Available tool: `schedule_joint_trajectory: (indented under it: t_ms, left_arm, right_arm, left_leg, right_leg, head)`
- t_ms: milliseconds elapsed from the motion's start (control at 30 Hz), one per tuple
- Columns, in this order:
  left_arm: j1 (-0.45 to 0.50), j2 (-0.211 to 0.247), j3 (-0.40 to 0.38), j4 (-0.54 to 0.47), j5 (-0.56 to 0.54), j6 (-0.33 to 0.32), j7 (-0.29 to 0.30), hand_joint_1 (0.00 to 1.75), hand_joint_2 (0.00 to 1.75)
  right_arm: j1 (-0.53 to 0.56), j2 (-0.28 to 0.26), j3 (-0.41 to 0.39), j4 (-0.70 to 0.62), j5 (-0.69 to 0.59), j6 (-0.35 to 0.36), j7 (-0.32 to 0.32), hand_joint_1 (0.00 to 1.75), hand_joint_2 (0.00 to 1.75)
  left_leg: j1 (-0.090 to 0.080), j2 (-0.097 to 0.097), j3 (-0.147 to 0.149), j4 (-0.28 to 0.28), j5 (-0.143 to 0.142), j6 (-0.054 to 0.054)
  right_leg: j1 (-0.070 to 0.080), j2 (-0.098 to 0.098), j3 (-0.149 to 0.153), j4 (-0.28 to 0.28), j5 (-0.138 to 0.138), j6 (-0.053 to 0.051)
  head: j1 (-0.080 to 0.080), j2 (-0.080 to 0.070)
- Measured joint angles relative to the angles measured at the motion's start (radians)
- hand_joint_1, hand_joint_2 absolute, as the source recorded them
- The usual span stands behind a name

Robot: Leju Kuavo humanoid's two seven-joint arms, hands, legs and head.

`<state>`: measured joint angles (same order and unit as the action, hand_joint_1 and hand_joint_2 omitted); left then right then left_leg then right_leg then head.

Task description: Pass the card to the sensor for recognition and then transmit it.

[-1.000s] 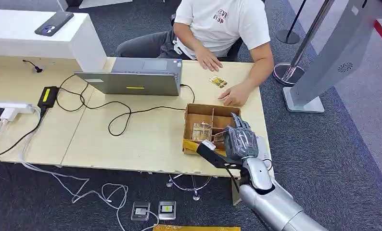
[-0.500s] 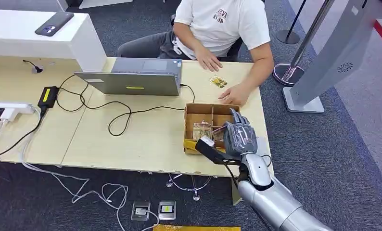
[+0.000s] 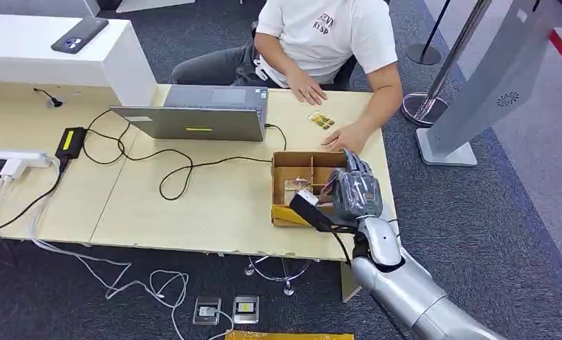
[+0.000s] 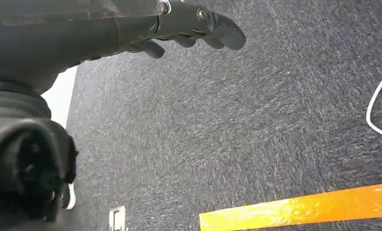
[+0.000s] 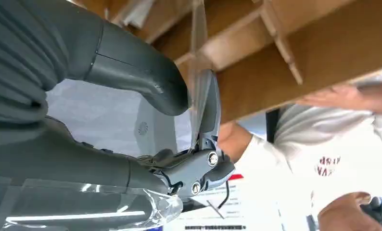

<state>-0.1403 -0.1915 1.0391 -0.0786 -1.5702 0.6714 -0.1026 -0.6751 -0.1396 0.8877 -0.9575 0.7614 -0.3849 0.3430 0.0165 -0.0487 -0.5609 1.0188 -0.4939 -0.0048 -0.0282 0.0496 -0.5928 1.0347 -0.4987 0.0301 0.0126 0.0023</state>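
Now — right hand (image 3: 354, 193) pinches card (image 5: 197, 72) | over cardboard box (image 3: 287, 161)

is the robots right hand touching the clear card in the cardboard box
Touching. The right wrist view shows the thin clear card edge-on, pinched between the right hand's thick grey thumb and a darker finger, over the brown divided cardboard box.

One cardboard box (image 3: 292, 164) under the right hand (image 3: 354, 193), one laptop (image 3: 197, 113) and one phone (image 3: 79, 34) far beyond it. One person (image 3: 320, 42) across from it, one card (image 5: 197, 72) pinched in it.
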Motion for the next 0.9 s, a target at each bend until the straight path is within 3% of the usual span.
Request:
schedule_joint_trajectory:
  t_ms: [167, 367, 633, 900]
  left_arm:
    - [0.001, 0.000, -0.007, 0.000, 0.000, 0.000, 0.000, 0.00, 0.00]
    - [0.001, 0.005, -0.007, 0.000, 0.000, -0.009, -0.014, 0.00, 0.00]
    - [0.001, 0.017, -0.010, 0.000, 0.000, -0.010, -0.024, 0.00, 0.00]
    - [0.001, 0.023, -0.032, 0.000, 0.000, -0.011, -0.026, 0.00, 0.00]
  right_arm:
    - [-0.041, -0.005, -0.016, -0.014, 0.016, -0.008, 0.024, 1.75, 1.75]
    - [-0.188, -0.026, -0.040, -0.020, 0.014, 0.006, 0.043, 1.75, 1.75]
    - [-0.263, -0.041, -0.046, -0.019, 0.016, -0.003, 0.054, 1.75, 1.75]
    - [-0.401, -0.035, -0.028, 0.032, 0.040, 0.082, 0.073, 1.75, 1.75]
  left_leg:
    - [0.000, 0.000, -0.001, 0.000, 0.000, 0.000]
    - [0.000, 0.000, 0.000, 0.000, 0.001, 0.000]
    - [0.000, 0.000, 0.000, 0.000, 0.001, 0.000]
    - [0.000, 0.000, -0.001, 0.000, 0.001, 0.000]
  right_leg:
    - [0.000, 0.000, -0.001, 0.000, 0.001, 0.000]
    - [0.000, 0.002, 0.000, 0.000, 0.001, 0.000]
    - [0.000, 0.002, -0.001, 0.000, 0.001, 0.000]
    - [0.000, 0.002, 0.000, 0.000, 0.001, 0.000]
  head:
    - [0.000, 0.000]
    - [0.000, 0.000]
    - [0.000, 0.000]
    - [0.000, 0.000]
